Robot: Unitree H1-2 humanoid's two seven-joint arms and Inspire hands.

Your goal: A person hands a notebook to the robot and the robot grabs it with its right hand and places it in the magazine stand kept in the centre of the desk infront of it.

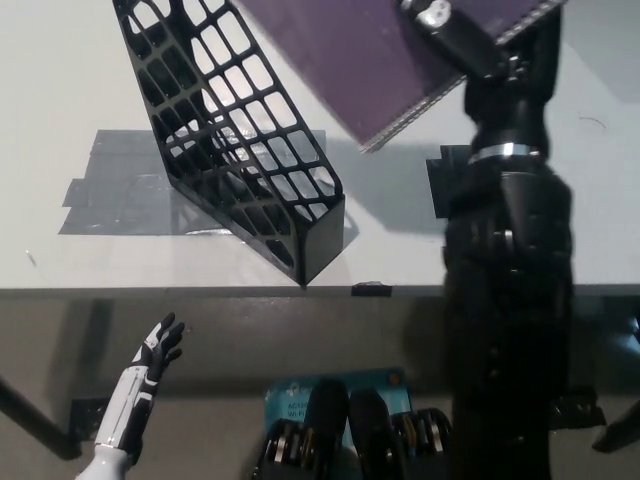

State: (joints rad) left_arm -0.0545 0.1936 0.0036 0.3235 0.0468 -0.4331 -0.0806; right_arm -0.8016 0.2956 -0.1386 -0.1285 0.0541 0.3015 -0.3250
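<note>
Purple notebook [375, 55] gripped by right hand [455, 28] beside magazine stand [235, 130]; left hand [158, 350] open

A single view looks steeply down from the robot's head onto the pale grey desk top [90, 90], facing away from the robot's body. The black lattice plastic magazine stand [235, 140] sits close, filling the upper left-centre and cut off by the top edge. Below the stand runs the desk's near edge; beyond it, lower still, lies the dim floor. No second view overlaps.
</note>
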